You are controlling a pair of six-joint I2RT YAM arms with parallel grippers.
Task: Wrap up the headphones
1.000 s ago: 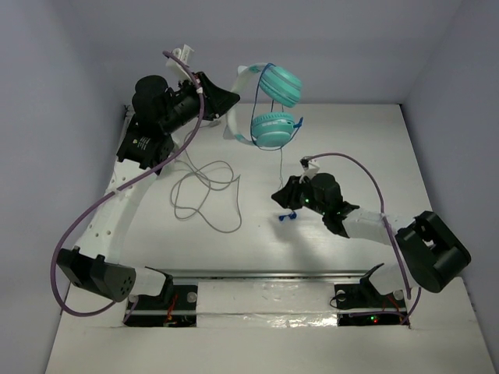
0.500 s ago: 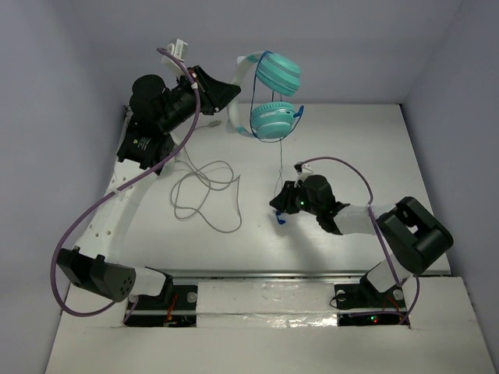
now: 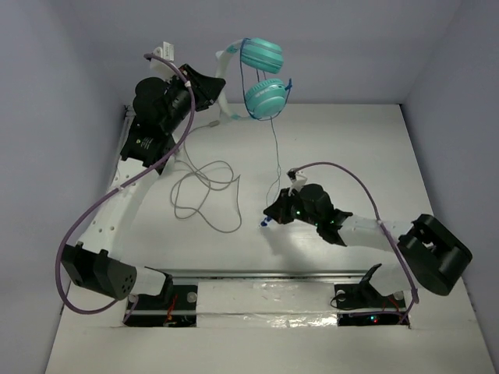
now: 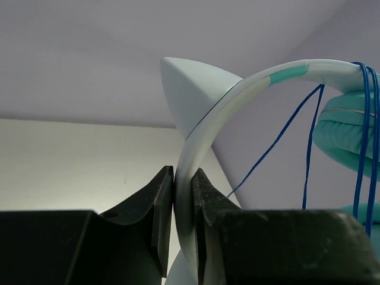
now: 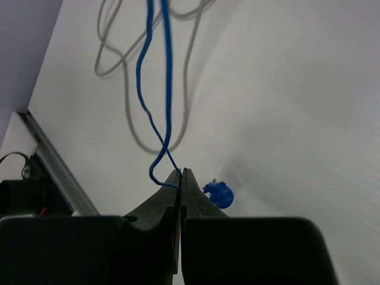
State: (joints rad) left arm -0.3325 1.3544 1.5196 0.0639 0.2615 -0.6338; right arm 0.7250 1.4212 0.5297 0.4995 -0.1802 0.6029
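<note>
- Left end effector (image 4: 183,181): fingers pressed together on the white headband (image 4: 231,101) of the headphones (image 3: 263,97), one finger on each face of the band.
- Headphones are held up in the air over the far middle of the table (image 3: 351,140), in front of the back wall. They sit just right of the left end effector in the top view.
- Two teal ear cups (image 3: 260,54), one above the other in the top view.
- Thin blue cable (image 3: 274,148): several strands cross the headband and the upper cup in the left wrist view. One run hangs down toward the right arm.
- Right end effector (image 5: 180,173): fingers pinched shut on the blue cable near its free end, with a small kink of cable just left of the tips.
- Blue plug (image 5: 219,193) is just in front of those tips, low over the table. Contact with the table cannot be told.
- Right end effector sits low, near the middle of the table.
- Grey cable (image 3: 204,191) lies in loose loops on the table, left of the right end effector.
</note>
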